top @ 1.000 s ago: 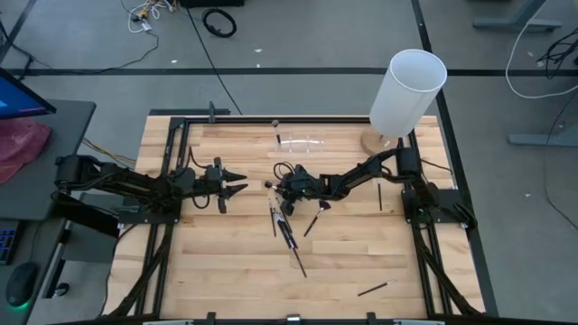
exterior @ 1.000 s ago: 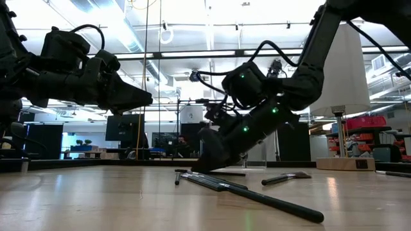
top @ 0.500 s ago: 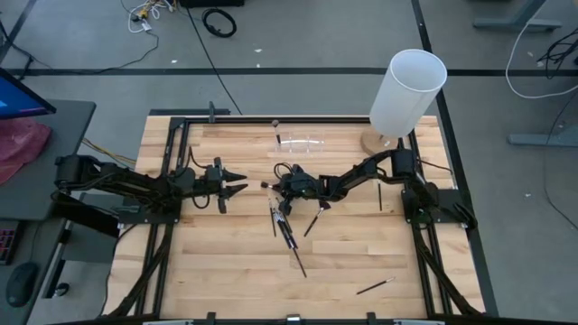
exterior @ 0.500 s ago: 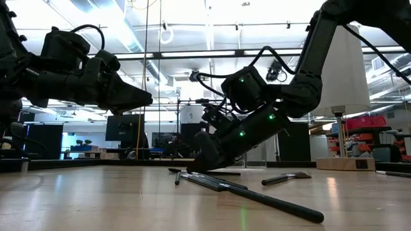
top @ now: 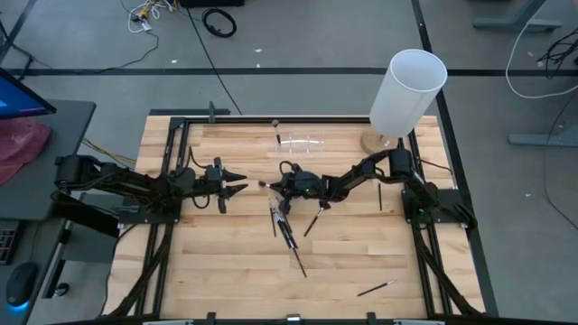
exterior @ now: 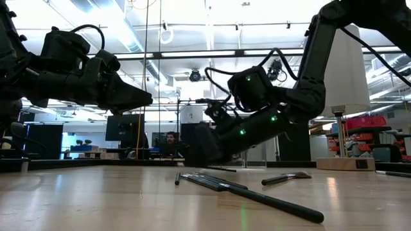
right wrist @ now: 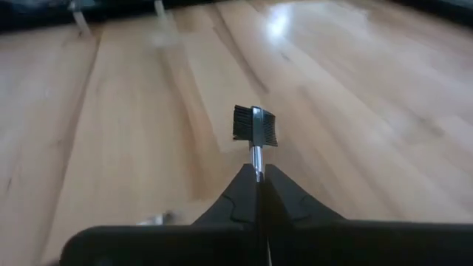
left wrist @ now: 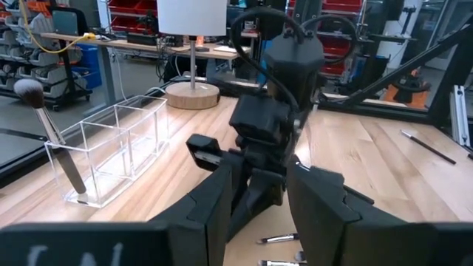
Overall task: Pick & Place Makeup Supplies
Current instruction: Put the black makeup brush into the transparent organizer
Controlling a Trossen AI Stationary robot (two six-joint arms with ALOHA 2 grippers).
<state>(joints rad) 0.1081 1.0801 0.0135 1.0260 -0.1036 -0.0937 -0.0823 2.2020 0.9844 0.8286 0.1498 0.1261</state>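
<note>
While right gripper pinches one comb brush, several sticks lie loose.

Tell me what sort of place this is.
Probably a robotics lab or workshop: exposed ceiling ducts, shelves of red bins, cables on a concrete floor, and two arms at a wooden table.

Lighting is even and bright from overhead in the high view, with only faint shadows on the table. In the low view, ceiling lights backlight both arms into near silhouettes, and the nearest stick and the foreground tabletop are soft. In the right wrist view a glare patch sits on the wood, the far tabletop is blurred, and the brush head is sharp.
</note>
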